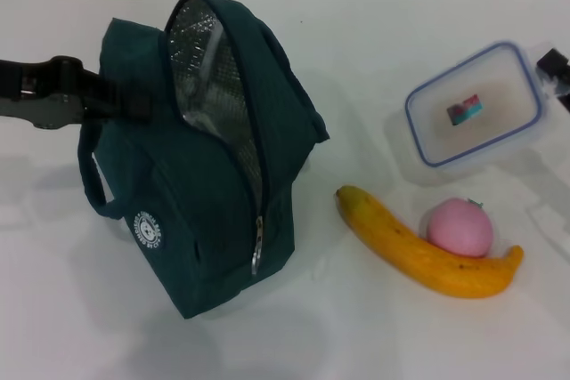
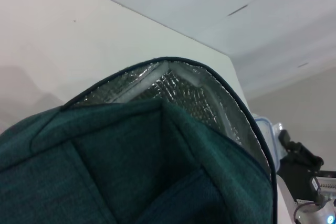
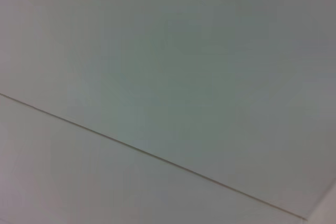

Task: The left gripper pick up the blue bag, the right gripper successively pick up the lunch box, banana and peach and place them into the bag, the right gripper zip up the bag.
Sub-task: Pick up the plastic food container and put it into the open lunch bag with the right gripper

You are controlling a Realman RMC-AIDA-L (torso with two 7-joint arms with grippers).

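Blue bag [image 1: 223, 175]: held up off the tabletop [image 1: 374, 335], left gripper [image 1: 116, 100] at its rear top edge, jaws hidden, grip unconfirmed; mouth unzipped, foil lining showing. Lunch box [image 1: 475, 104]: right edge held in right gripper [image 1: 557, 73], jaws closed on it. Banana [image 1: 419, 246]: lies diagonally, cradling peach [image 1: 459, 226].

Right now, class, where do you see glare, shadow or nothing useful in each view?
Head view: soft shadows under the blue bag, banana and lunch box; foil lining glints. Left wrist view: lining shines above dark fabric. Right wrist view: only a plain pale surface with one seam.
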